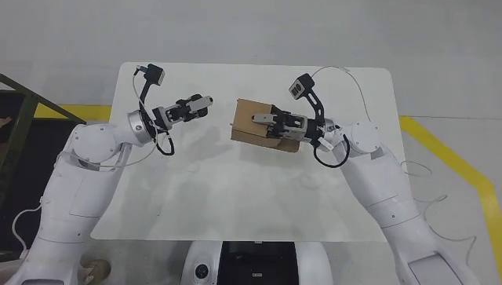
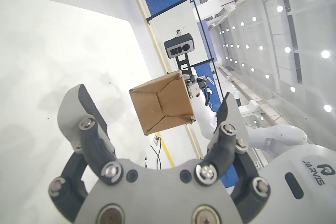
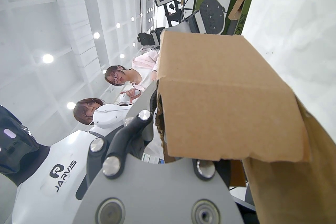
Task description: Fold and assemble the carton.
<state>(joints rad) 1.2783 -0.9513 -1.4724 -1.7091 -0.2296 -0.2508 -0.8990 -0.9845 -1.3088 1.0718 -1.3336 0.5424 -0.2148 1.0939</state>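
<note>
A brown cardboard carton [image 1: 259, 124] is held above the middle of the white table [image 1: 235, 199], lying on its side. My right gripper [image 1: 267, 121] is shut on the carton's wall, one finger on top of it. In the right wrist view the carton [image 3: 223, 104] is close up and hides the fingertips. In the left wrist view the carton's [image 2: 161, 103] closed end with its folded flaps faces the camera. My left gripper [image 1: 205, 103] hangs open to the carton's left, a short gap away, with nothing between its fingers [image 2: 86, 104].
The table's edges are all in the top view, with bare surface in front of and behind the carton. A green metal frame [image 1: 23, 100] stands off the table's left side. Yellow floor tape [image 1: 455, 155] runs past the right side.
</note>
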